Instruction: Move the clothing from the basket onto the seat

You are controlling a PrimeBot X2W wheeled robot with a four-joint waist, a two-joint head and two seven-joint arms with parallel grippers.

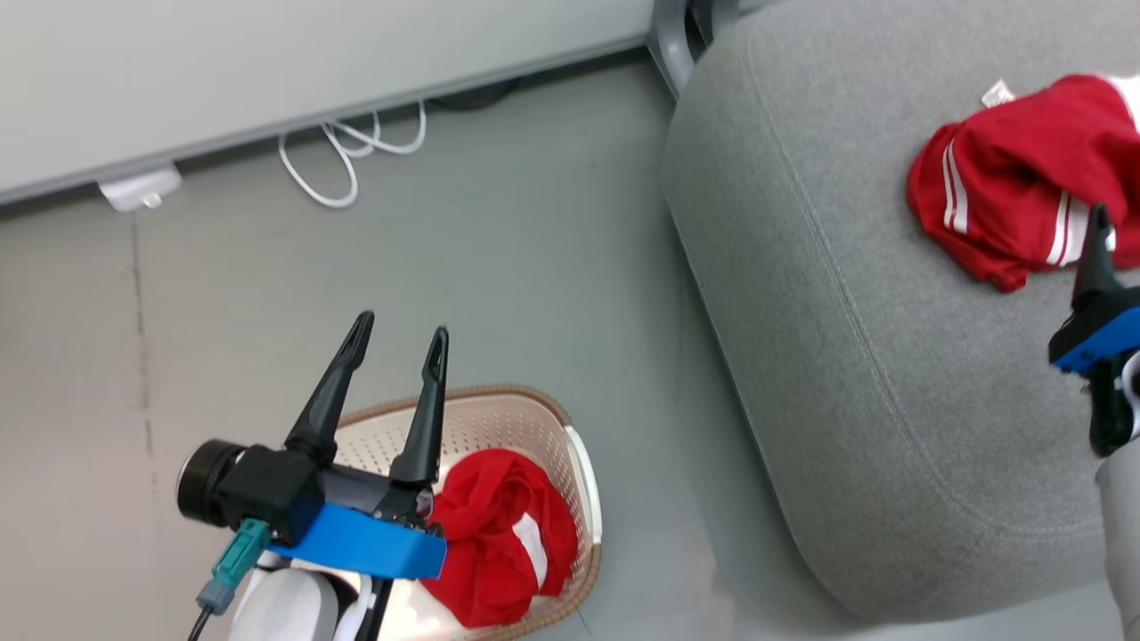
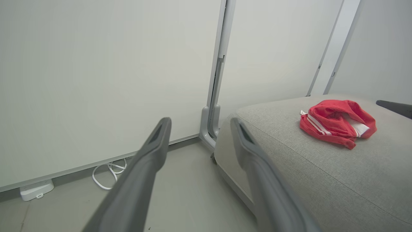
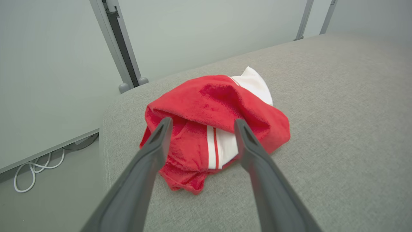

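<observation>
A plain grey floor (image 1: 534, 267) runs up to a pale wall panel (image 1: 267, 62). A loose white cable (image 1: 347, 151) and a small white box (image 1: 141, 189) lie at the foot of the panel.

The seat (image 1: 846, 356), a big grey fabric cushion with rounded corners, takes up the right side of the head view. One red garment with white stripes (image 1: 1006, 187) lies crumpled on the seat near its far right, well in from the edge.

The basket (image 1: 583, 481), cream with small holes and a brown rim, stands on the floor at the lower middle, apart from the seat. A second red garment (image 1: 499, 534) is bunched inside it, towards the right side, with a white patch showing.

The left tool (image 1: 403, 324) hangs over the left part of the basket. Its two dark fingers are spread wide, point towards the wall, and hold nothing.

The right tool (image 3: 202, 120) is over the seat, fingers spread wide and empty. In the right wrist view the fingertips show in front of the garment on the seat. Whether they touch the cloth cannot be told.
</observation>
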